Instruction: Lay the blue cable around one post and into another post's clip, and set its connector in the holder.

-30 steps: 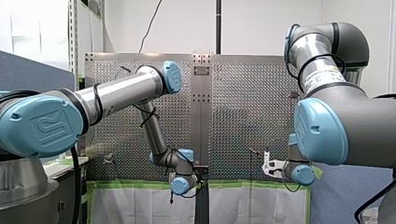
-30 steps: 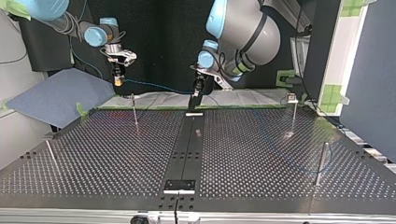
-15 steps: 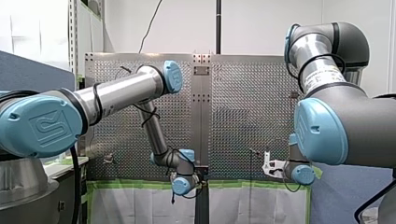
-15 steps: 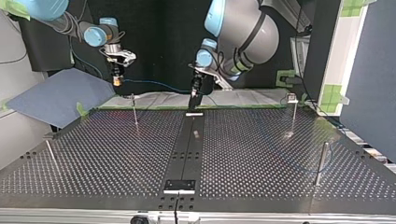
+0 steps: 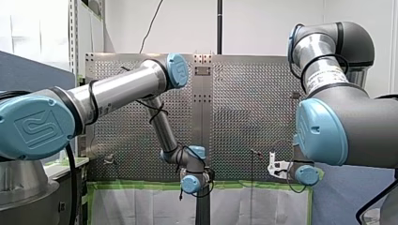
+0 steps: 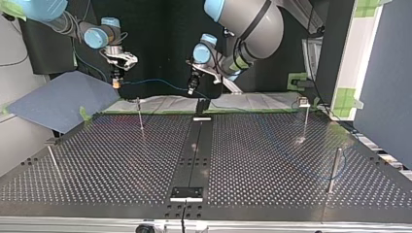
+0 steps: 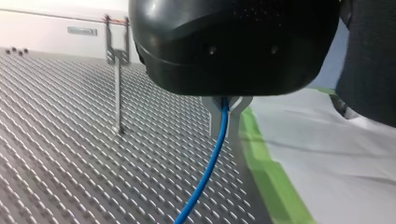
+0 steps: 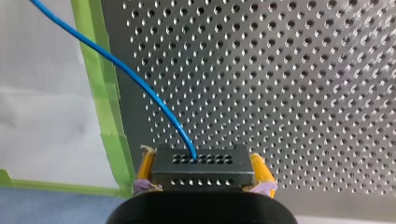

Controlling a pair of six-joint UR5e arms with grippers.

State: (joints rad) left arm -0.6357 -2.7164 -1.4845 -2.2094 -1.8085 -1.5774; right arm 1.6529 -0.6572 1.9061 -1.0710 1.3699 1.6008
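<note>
The blue cable hangs in the air between my two grippers, above the table's far edge in the top view. My right gripper has yellow pads shut on the cable's dark grey connector block. The cable leaves the block's face. My left gripper has metal fingers shut on the cable, which trails down ahead of it. In the top view my left gripper hovers above a black upright piece on the centre strip. A thin post stands below my right gripper.
Other posts stand on the perforated table: one with a clip on top, one at the top view's right, one at its left. A bracket sits on the strip's near end. Green tape edges the table.
My left gripper has risen and moved toward the top view's left, lifting the cable off the black upright piece. My right gripper has shifted slightly the same way with the connector.
</note>
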